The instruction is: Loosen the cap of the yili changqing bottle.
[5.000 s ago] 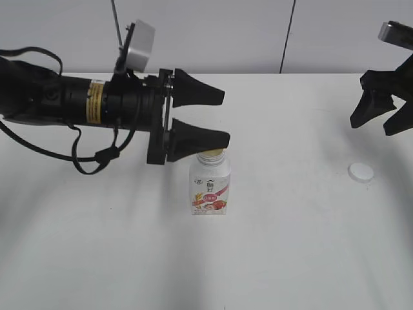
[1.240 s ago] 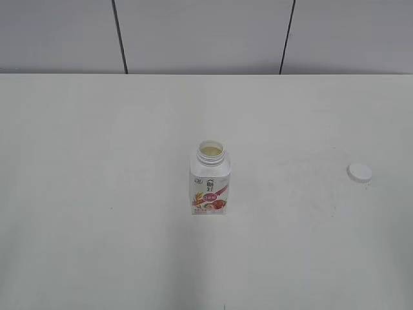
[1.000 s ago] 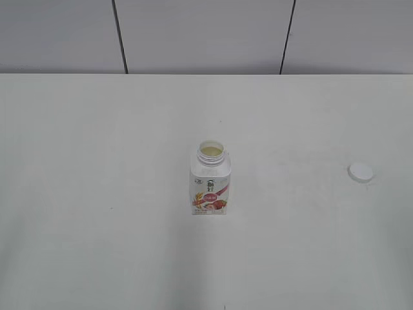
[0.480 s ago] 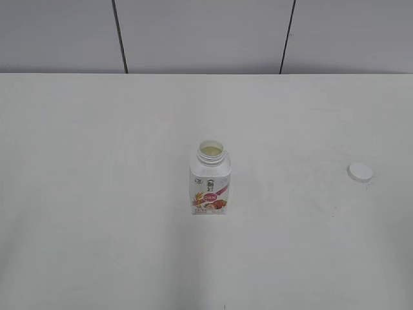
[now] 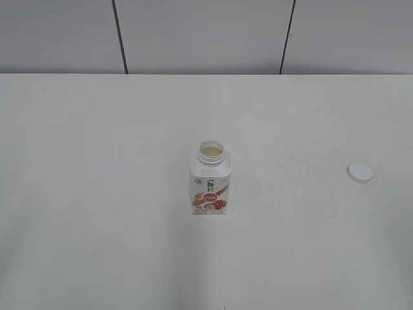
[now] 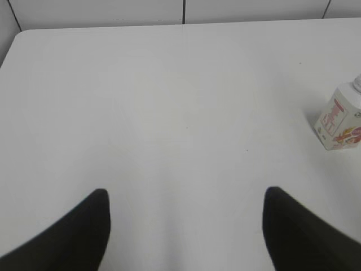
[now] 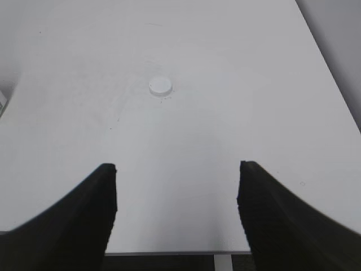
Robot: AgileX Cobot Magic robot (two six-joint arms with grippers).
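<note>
The yili changqing bottle (image 5: 210,181) stands upright in the middle of the white table with its neck open and no cap on it. It also shows at the right edge of the left wrist view (image 6: 340,116). The small white cap (image 5: 360,172) lies flat on the table at the right, apart from the bottle, and shows in the right wrist view (image 7: 160,86). My left gripper (image 6: 186,195) is open and empty, well left of the bottle. My right gripper (image 7: 177,169) is open and empty over the table's near edge, short of the cap. Neither gripper shows in the exterior view.
The white table (image 5: 97,161) runs back to a grey panelled wall (image 5: 206,32). The table's front edge (image 7: 175,251) shows under my right gripper, and its rounded left corner (image 6: 17,36) shows in the left wrist view.
Five seconds ago both arms were in the exterior view, the left gripper open beside the bottle's neck. Both have since left that view. Bottle and cap have not moved over the last second.
</note>
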